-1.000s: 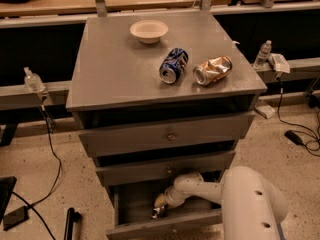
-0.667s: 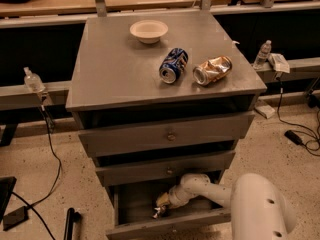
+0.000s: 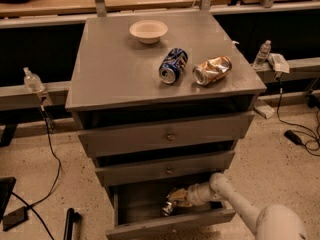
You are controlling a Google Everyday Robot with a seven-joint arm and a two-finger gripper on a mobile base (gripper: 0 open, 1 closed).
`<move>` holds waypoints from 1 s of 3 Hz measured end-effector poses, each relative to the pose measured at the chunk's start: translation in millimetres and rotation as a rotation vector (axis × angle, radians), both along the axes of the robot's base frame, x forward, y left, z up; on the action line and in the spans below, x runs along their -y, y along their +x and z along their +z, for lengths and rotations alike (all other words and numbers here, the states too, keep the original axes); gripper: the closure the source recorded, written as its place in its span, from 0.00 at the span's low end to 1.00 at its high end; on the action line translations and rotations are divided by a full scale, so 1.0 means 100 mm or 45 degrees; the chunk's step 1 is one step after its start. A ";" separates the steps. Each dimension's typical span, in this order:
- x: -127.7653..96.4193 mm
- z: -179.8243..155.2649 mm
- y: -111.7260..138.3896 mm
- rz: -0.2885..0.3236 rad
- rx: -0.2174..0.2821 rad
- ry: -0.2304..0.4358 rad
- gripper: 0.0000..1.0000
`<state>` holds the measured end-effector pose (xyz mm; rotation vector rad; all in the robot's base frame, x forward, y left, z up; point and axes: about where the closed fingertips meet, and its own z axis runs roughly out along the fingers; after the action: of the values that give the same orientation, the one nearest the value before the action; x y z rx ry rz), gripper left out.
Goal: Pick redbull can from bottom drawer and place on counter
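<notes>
The bottom drawer (image 3: pixel 150 228) of the grey cabinet stands pulled open. The redbull can (image 3: pixel 167 208), small and silver-grey, is held tilted in my shut gripper just above the drawer floor near the middle. My gripper (image 3: pixel 176 199) reaches down into the drawer from the right, and its tip is right at the can's upper end. My white arm (image 3: pixel 235 199) runs from the lower right corner over the drawer's right side. The counter (image 3: pixel 120 69) is the cabinet's flat grey top.
On the counter lie a white bowl (image 3: pixel 148 31), a wider blue can (image 3: pixel 172 65) on its side and a crushed gold can (image 3: pixel 212 70). The two knobbed drawers (image 3: pixel 170 135) above are nearly shut and overhang the open drawer. Cables and water bottles (image 3: pixel 262 54) flank the cabinet.
My arm's large white link has swung right and down toward the frame's corner. The gripper has stayed in the bottom drawer at the can, shifting slightly right.
</notes>
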<state>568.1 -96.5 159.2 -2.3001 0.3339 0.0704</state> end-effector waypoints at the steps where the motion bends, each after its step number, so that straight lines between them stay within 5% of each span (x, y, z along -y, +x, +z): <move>1: 0.18 0.19 0.02 -0.031 0.006 0.183 1.00; 3: 0.56 0.74 -0.02 -0.019 0.077 0.398 1.00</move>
<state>565.9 -152.9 233.2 -1.9859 0.2868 0.0426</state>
